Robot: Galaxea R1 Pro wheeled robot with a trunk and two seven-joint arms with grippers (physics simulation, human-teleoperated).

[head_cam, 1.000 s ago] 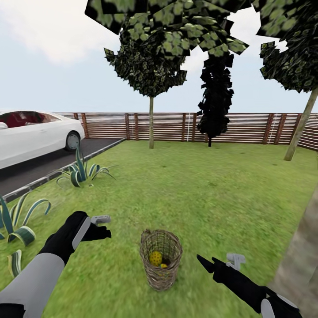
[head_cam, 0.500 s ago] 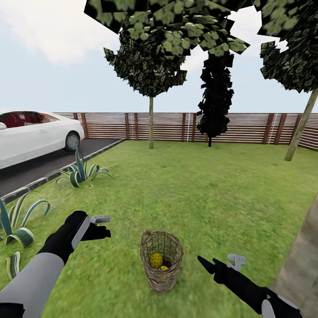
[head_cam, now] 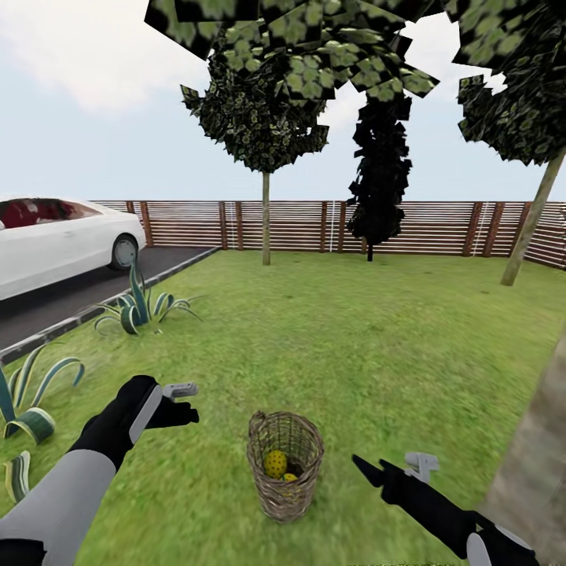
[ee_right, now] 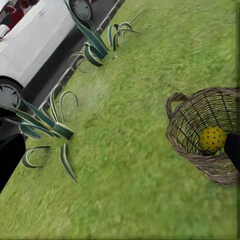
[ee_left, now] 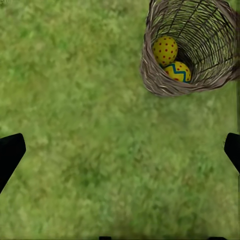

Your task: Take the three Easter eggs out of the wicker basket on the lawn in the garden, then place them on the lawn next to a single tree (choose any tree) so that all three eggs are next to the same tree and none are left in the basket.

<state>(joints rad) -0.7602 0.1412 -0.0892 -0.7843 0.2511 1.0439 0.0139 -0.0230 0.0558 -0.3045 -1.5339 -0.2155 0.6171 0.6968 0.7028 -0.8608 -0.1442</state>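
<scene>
Left hand [head_cam: 182, 401]: spread wide and empty, held above the grass just left of the basket; in its wrist view only the two dark fingertips [ee_left: 10, 152] show at the picture's edges.
Right hand [head_cam: 393, 465]: held low, near right of the basket, grasping nothing; it is open, with both black tips plain in its wrist view.
Wicker basket [head_cam: 285, 464]: upright on the lawn [head_cam: 377, 338], between the two hands.
Easter eggs: a red-dotted one [ee_left: 165, 50] and a blue-zigzag one [ee_left: 177, 72] lie touching inside.
Tree [head_cam: 531, 472]: thick grey-brown trunk at near right, cut off by the frame.
Far side: slat fence [head_cam: 299, 226], a thin-trunked tree [head_cam: 266, 218].
Left: spiky plants [head_cam: 137, 303], white car [head_cam: 55, 244], partly cut off.
</scene>
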